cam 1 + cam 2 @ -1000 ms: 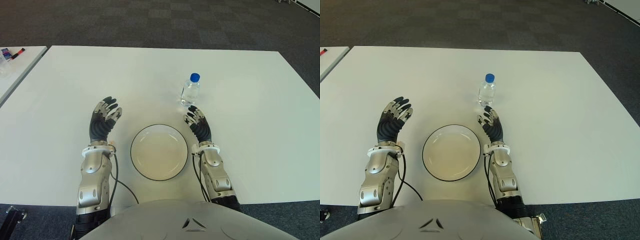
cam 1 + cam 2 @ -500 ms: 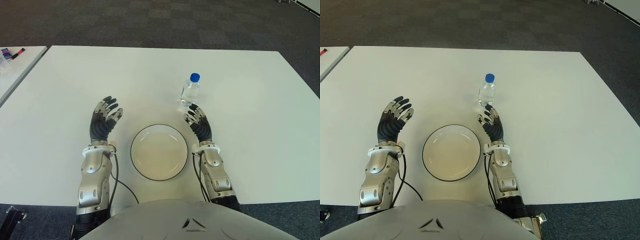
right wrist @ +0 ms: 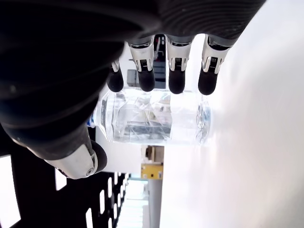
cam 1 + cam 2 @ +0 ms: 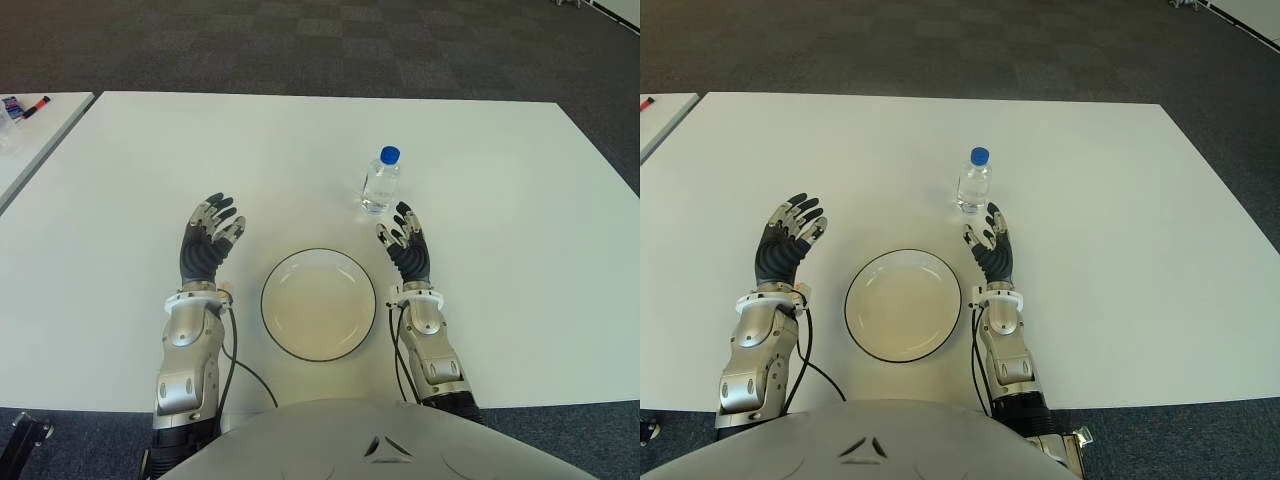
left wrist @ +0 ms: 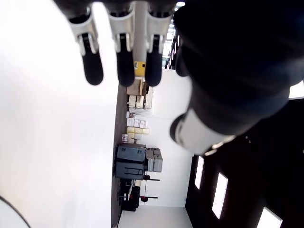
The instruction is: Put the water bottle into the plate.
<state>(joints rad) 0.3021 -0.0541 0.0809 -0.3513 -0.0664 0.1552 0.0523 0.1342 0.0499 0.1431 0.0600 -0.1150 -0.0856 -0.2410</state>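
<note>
The water bottle [image 4: 381, 182] stands upright on the white table [image 4: 520, 250], clear-bodied with a blue cap [image 4: 390, 154]. It sits beyond the plate [image 4: 318, 303], off the plate's far right edge and apart from it. Nothing touches the bottle.

The right hand [image 4: 406, 243] shows just on the near side of the bottle, between the bottle and the plate's right rim. Its fingers [image 3: 172, 71] are stretched out and relaxed, holding nothing. In the right wrist view the fingertips point at the bottle's body, with the bottle close in front of them; whether any tip reaches the plastic cannot be told. The thumb [image 3: 76, 156] stands out to the side, away from the other fingers.

The plate is round and white with a dark rim, and it lies flat on the table with nothing in it. It sits between the two forearms, nearer the robot than the bottle.

The left hand [image 4: 207, 243] shows to the left of the plate, well apart from the bottle. Its fingers are spread and loosely extended, holding nothing; the left wrist view shows them straight over bare tabletop.

Far to the left of the plate, past a gap, the edge of a second table [image 4: 30, 140] shows, with a red-capped marker [image 4: 35, 105] lying on it. Dark carpet [image 4: 300, 40] lies beyond the table.
</note>
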